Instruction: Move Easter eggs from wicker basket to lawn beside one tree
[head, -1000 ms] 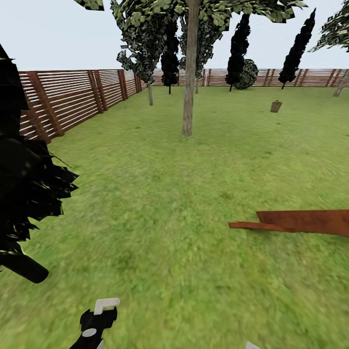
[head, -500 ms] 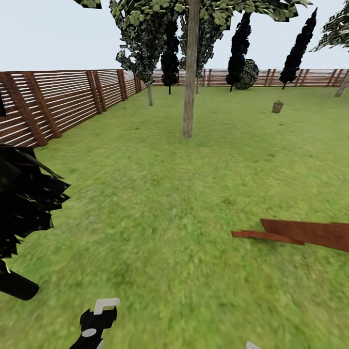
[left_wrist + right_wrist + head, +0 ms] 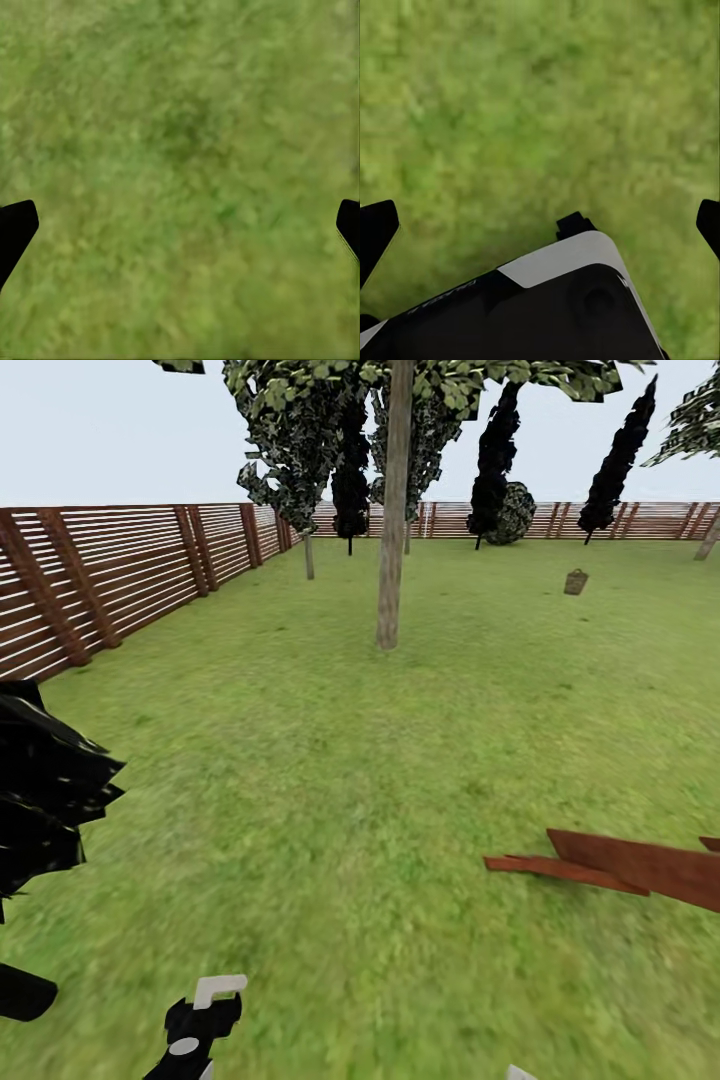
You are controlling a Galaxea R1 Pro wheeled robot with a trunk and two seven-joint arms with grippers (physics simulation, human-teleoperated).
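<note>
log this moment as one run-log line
phase: driving over lawn | wicker basket far ahead right | tree ahead | left gripper open, empty | right gripper open, empty

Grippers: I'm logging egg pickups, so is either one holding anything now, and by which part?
Nothing is held. In the wrist views, the left gripper and the right gripper both stand open, fingertips wide apart over bare lawn.

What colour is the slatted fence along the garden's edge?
Reddish-brown, with pale gaps between its horizontal slats; the fence shows best in the head view.
</note>
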